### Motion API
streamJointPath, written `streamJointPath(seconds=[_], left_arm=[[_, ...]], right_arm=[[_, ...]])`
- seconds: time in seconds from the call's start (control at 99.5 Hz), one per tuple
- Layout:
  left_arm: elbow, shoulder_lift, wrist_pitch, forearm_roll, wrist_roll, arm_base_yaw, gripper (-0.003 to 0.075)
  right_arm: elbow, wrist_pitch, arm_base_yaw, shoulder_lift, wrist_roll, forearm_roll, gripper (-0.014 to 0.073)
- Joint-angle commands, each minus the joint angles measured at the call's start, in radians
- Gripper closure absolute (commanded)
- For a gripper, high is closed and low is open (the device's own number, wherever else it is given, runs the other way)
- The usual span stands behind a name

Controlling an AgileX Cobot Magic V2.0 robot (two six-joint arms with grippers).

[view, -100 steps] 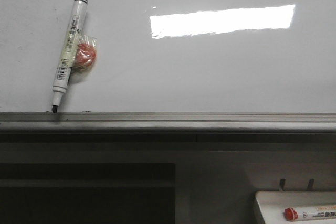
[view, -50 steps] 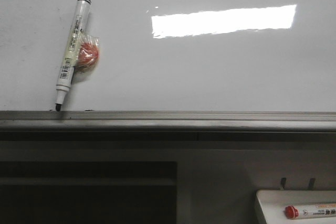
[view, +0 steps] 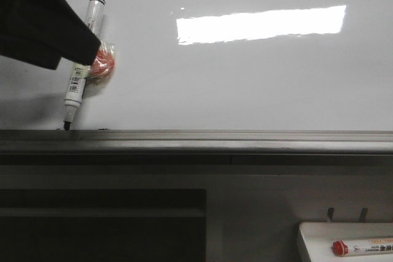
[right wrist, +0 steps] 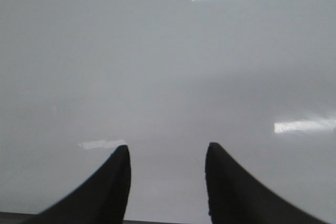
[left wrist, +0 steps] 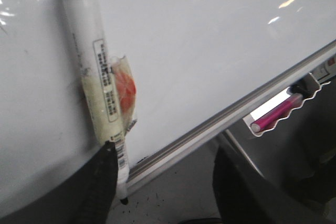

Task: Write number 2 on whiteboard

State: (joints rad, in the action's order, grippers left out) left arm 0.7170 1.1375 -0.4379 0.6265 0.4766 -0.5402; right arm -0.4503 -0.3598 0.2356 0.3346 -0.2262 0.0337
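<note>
Darkness has come in at the upper left since a moment ago: the left gripper (left wrist: 163,182), jaws spread, now beside the black-tipped white marker (view: 81,59) on the large glossy white whiteboard (view: 245,84). Right gripper (right wrist: 165,182) gapes over bare board. No number 2 shows. Grey metal ledge (view: 245,140) below.

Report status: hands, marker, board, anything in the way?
Left hand open, closing in on the marker, no grip yet. Right hand open, empty, facing blank whiteboard. No number 2 written. Nothing in the way.
</note>
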Motion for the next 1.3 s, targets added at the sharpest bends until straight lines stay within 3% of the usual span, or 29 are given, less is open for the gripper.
streamJointPath(seconds=[0.0,0.141,0.201,0.251,0.352,0.482,0.653,0.794,0.915,1.085,1.286], left_arm=[[0.035,0.035,0.084,0.028,-0.015,-0.007,0.0353],[0.035,0.112,0.114,0.028,-0.015,-0.007,0.0358],[0.035,0.135,0.114,0.028,-0.015,-0.007,0.0399],[0.035,0.144,0.107,0.028,-0.015,-0.007,0.0482],[0.035,0.131,0.086,0.025,-0.015,-0.007,0.074],[0.044,0.07,0.039,0.017,0.043,-0.026,0.0741],[0.108,-0.051,-0.142,-0.018,0.461,-0.142,0.0741],[0.14,-0.126,-0.183,-0.123,0.716,-0.275,0.0741],[0.14,-0.158,-0.105,-0.187,0.731,-0.339,0.0741],[0.14,-0.166,-0.094,-0.159,0.724,-0.339,0.0741],[0.14,-0.166,-0.098,-0.111,0.724,-0.339,0.0741]], right_arm=[[-0.034,0.04,-0.008,0.015,0.007,-0.004,0.0298],[-0.034,0.008,-0.008,0.015,0.007,-0.001,0.0298],[-0.034,0.004,-0.008,0.015,0.007,0.015,0.0298],[-0.034,0.004,-0.008,0.015,0.007,0.033,0.0298],[-0.036,0.006,-0.002,0.015,0.014,0.066,0.0298],[-0.082,0.008,0.049,0.025,0.226,0.205,0.0298],[-0.23,-0.045,0.183,0.128,0.652,0.454,0.0298],[-0.363,-0.143,0.326,0.296,0.782,0.467,0.0298],[-0.402,-0.136,0.46,0.453,0.897,0.467,0.0297],[-0.402,-0.084,0.606,0.613,0.918,0.439,0.029],[-0.402,-0.023,0.658,0.682,0.918,0.435,0.0183]])
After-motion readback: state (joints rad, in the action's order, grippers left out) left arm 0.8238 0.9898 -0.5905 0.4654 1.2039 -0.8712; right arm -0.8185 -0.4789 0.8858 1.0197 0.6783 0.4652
